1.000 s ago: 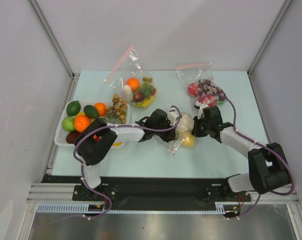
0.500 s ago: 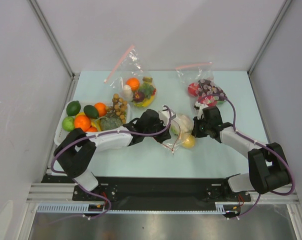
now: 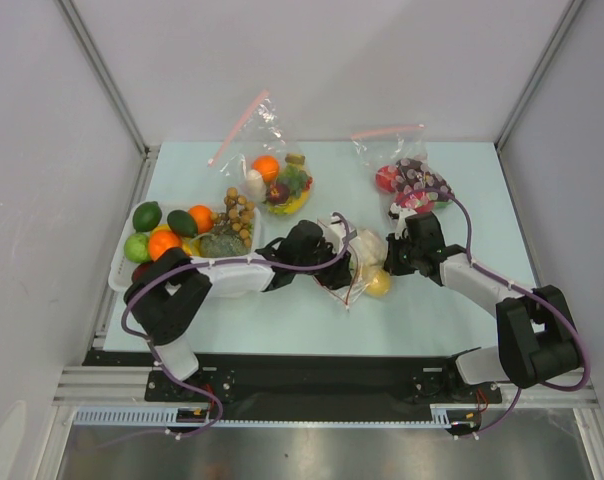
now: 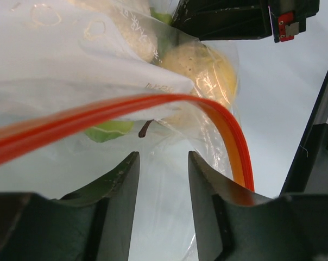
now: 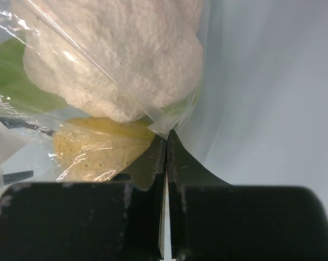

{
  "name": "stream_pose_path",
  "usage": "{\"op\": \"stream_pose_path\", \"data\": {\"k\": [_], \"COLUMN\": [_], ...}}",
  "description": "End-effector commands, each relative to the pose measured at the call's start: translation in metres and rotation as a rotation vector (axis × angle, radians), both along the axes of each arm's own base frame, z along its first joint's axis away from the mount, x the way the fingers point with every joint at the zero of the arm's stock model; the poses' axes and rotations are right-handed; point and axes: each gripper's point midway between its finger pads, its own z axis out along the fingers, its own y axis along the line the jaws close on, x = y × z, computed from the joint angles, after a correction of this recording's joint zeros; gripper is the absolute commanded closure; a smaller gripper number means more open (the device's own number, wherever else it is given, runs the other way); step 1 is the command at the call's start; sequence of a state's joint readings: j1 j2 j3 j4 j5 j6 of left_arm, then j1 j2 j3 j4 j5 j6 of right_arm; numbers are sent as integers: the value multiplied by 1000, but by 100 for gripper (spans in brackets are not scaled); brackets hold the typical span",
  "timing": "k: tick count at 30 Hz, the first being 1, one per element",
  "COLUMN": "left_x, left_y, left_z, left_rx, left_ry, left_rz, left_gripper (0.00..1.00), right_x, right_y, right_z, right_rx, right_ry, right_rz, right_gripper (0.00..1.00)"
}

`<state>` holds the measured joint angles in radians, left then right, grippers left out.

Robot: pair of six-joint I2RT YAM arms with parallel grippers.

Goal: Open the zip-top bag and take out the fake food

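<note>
– Clear zip-top bag (image 3: 354, 265): where is it?
– Mid surface (image 3: 432, 310), between the two arms' ends. Its red-orange zip rim (image 4: 126, 106) arcs across the left wrist view.
– Contents?
– The fake food is inside, all behind plastic: pale white bumpy head (image 5: 115, 54), yellow round fruit (image 5: 99, 147) below it, green leaf (image 5: 12, 70) at the edge.
– And the right gripper (image 5: 166, 142)?
– Fingers pressed flat together, only a hairline seam between them. A corner fold of the bag film runs into that seam, so it's pinching the bag, right by the yellow round fruit.
– And the left gripper (image 4: 161, 179)?
– Fingers apart with a plain gap. Bag film shows in the gap and the zip rim passes just beyond the tips. Can't tell whether either finger touches the plastic. It's clamped on nothing.
– Around it?
– White tray (image 3: 117, 278) of toy fruit at the left edge, beside the left arm. Two other clear bags with pink zip strips at the back: one (image 3: 272, 175) rear centre, one (image 3: 407, 180) rear right, close to the right arm's wrist. Both are apart from the zip-top bag.
</note>
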<state>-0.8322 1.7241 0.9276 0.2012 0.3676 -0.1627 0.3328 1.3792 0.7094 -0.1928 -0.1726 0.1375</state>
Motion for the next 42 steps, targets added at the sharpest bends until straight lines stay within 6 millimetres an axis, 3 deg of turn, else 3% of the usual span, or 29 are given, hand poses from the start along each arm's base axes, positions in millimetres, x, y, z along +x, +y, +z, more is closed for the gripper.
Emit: {"op": "stream_pose_path", "data": {"k": [1,7,14,20,23,27,33,42], "left_x": [9,12,20,23,21,19,19,15], "left_y": [-23,-23,-28,-30,-28,-21,-2,30], "left_z": [32,32,26,21,18,18,25,54], "left_rx": [-111,-112,-99,-84,-72,-49,-26,-23], "left_ry": [-47,-59,-62,-56,-52,-62,-78,-118], "left_rz": [-26,-18,-24,-33,-36,-31,2,52], "left_gripper": [53,46,46,60,81,98,100,100], "right_x": [2,2,1,1,1,1,2,4], "right_y": [-1,-1,-1,-1,-1,-2,-5,-11], "right_z": [11,10,11,11,11,11,11,11], "right_rx": [-7,-6,-8,-7,-8,-10,-21,-30], "right_ry": [-22,-18,-19,-19,-21,-20,-24,-22], "right_rz": [5,7,8,9,11,8,-4,-25], "right_gripper": [100,100,100,100,100,100,100,100]}}
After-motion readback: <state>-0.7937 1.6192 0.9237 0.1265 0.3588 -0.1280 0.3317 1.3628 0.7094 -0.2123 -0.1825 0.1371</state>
